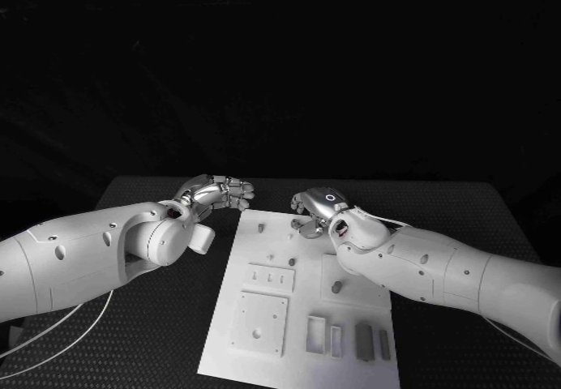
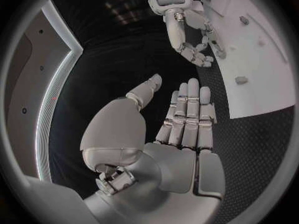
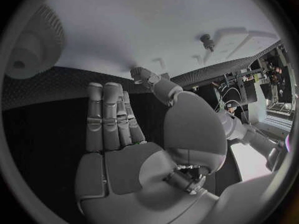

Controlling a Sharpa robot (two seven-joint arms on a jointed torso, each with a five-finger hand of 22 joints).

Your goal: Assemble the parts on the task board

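Observation:
The white task board (image 1: 306,312) lies in the middle of the black table. My right hand (image 1: 314,206) hovers over the board's far edge, its fingers (image 3: 106,117) straight and its thumb held apart, with nothing in it. A pale toothed wheel (image 3: 28,50) and a small peg (image 3: 206,41) stand on the board (image 3: 143,25) ahead of that hand. My left hand (image 1: 217,193) is just off the board's far left corner, its fingers (image 2: 190,117) flat and side by side, and it holds nothing. Small pegs (image 1: 336,286) stand mid-board.
Two raised square plates (image 1: 259,322) sit on the board's near left. Two grey blocks (image 1: 364,340) and two white open boxes lie at its near right. The left wrist view shows my right hand (image 2: 187,32) by the board (image 2: 261,55). Bare black table (image 1: 175,324) flanks the board.

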